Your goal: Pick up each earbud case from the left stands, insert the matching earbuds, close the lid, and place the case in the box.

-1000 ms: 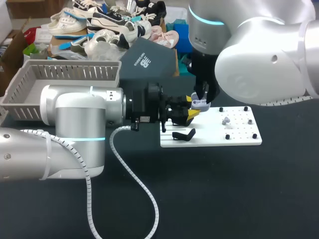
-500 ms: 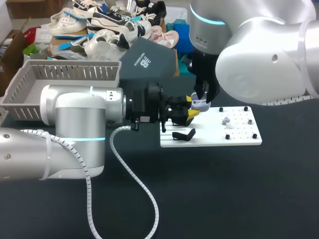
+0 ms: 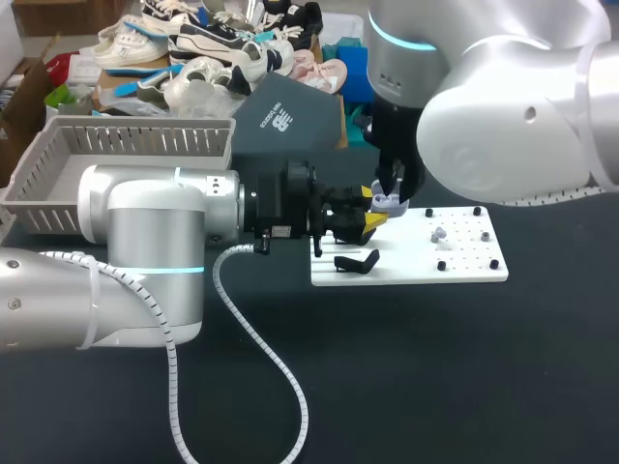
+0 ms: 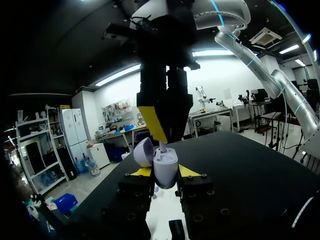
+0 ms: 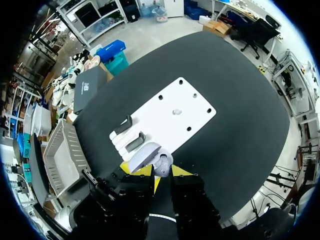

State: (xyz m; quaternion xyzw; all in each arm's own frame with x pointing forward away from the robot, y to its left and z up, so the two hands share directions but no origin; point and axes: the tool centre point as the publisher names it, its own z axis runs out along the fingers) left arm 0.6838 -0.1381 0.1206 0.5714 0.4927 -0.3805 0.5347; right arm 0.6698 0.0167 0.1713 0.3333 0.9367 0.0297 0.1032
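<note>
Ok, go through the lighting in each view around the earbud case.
Head view: even light, sheen on the right arm, earbud case plain. Left wrist view: backlight leaves the right gripper dark, the earbud case lit. Right wrist view: white board bright, the right gripper shadowed.

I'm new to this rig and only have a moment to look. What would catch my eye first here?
First, the open lilac earbud case, clamped upright in the left gripper over the left part of the white board. The right gripper hangs directly above the case, close to its open mouth. A grey basket sits at the table's far left.
</note>
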